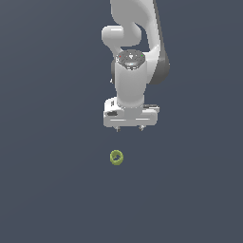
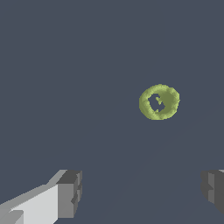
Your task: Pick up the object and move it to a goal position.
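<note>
The object is a tiny yellow-green ring [image 1: 116,157] with a hole through its centre, lying on the dark grey surface. It also shows in the wrist view [image 2: 159,102]. My white gripper [image 1: 129,128] hangs above it, pointing down, with the ring a short way in front of it and slightly towards the exterior view's left. The jaws stand wide apart and hold nothing. In the wrist view the two fingertips [image 2: 70,192] show at the picture's edge, the gripper [image 2: 141,189] is open, and the ring lies beyond the gap between them.
A flat dark grey surface [image 1: 47,190] fills both views. The white arm [image 1: 135,42] rises behind the gripper towards the back of the exterior view.
</note>
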Tool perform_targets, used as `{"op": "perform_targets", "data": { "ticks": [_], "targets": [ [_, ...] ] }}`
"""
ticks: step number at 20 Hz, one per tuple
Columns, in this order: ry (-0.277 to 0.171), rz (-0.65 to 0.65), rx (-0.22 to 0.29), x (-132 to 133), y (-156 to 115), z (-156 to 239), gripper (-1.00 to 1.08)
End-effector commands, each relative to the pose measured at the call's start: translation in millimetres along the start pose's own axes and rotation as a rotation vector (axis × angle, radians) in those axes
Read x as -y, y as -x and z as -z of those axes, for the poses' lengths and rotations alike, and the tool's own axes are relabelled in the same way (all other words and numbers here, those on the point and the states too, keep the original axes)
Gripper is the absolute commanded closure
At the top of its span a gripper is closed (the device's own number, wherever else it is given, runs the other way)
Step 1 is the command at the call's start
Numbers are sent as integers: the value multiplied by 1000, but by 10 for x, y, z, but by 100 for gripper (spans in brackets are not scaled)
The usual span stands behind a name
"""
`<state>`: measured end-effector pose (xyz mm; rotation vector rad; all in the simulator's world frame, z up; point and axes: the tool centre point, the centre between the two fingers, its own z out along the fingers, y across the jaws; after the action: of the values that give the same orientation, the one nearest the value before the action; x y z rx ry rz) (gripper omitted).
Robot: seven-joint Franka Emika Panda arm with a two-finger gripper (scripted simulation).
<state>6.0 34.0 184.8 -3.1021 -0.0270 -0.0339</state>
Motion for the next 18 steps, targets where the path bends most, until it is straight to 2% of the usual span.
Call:
{"op": "perform_targets", "data": {
  "ticks": [1, 10, 18],
  "targets": [
    [0, 0, 0, 0, 0, 0, -92],
    [-22, -5, 14, 184, 37, 51, -92],
    [-18, 19, 14, 144, -5, 12, -92]
  ]
}}
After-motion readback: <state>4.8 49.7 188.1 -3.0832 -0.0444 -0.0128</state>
